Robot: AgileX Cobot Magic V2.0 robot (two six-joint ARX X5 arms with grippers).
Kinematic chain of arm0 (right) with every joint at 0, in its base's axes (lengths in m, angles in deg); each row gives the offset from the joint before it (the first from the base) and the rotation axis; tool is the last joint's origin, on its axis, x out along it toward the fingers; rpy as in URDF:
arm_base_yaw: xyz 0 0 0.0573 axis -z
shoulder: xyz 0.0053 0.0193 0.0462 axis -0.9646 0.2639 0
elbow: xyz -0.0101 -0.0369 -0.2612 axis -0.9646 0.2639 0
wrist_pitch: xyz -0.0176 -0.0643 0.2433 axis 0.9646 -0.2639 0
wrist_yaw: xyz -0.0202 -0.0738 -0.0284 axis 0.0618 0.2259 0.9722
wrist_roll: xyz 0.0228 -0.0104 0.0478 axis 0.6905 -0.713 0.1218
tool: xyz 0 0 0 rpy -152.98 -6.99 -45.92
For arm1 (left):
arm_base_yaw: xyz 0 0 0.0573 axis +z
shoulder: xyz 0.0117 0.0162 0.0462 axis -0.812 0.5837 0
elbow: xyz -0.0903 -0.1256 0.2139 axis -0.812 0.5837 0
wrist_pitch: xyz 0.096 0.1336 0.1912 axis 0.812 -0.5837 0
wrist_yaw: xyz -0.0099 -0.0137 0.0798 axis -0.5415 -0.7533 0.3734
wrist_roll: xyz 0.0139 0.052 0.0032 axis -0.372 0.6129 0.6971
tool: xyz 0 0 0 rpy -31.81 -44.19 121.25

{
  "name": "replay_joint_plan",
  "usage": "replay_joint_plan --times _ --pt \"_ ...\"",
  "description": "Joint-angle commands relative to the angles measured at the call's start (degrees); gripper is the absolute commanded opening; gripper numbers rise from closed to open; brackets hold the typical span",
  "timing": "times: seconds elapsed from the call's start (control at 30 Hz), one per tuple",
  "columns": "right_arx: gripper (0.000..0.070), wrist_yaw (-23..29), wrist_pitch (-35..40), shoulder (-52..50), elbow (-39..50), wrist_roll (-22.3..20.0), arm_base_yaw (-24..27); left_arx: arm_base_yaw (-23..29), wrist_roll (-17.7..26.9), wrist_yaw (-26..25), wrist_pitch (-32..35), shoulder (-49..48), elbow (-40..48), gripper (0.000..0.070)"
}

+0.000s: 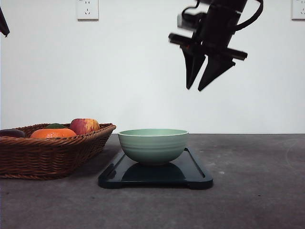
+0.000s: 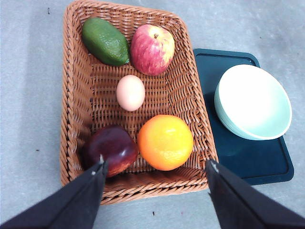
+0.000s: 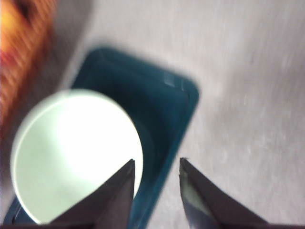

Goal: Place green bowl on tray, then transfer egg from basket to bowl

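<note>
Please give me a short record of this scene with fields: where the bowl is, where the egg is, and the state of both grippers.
bowl: pale green ceramic bowl stands on the glossy dark rectangular tray
egg: pale egg lies in the brown woven wicker basket, among the fruit
left gripper: jaws open, above the basket
right gripper: jaws open, empty, high above the tray

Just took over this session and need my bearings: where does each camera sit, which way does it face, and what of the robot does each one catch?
Front: low at table height, facing forward at the green bowl on the tray; right gripper hangs above.
Left wrist: looking down into the basket holding the egg; left gripper open.
Right wrist: blurred, looking down over bowl and tray; its fingers apart.
Shared: bowl, tray and basket appear in all three.
</note>
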Motion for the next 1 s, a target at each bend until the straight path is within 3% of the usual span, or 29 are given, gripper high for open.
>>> replay_joint_plan --times 0.0,0.2,0.43,0.7,0.97 --pt "0.0183 0.2 3.5 -1.3 4.3 -0.3 -0.3 -0.1 -0.3 -0.2 0.5 0.3 -1.2 0.0425" --pt "0.0183 0.1 13.3 -11.7 19.8 -1.1 -0.3 -0.3 -0.3 -0.2 0.7 1.6 -1.2 0.0425" --pt "0.0183 0.2 15.9 -22.7 30.2 -3.2 -0.3 -2.2 -0.3 -0.2 3.1 7.2 -1.3 0.0425" --pt "0.0183 0.2 13.1 -29.0 33.1 -3.2 -0.3 -4.1 0.3 -0.2 5.7 19.3 -7.2 0.0425" --pt "0.0183 0.2 12.9 -29.2 33.1 -3.2 -0.3 -4.2 3.4 2.8 -3.5 36.7 -24.1 0.0425"
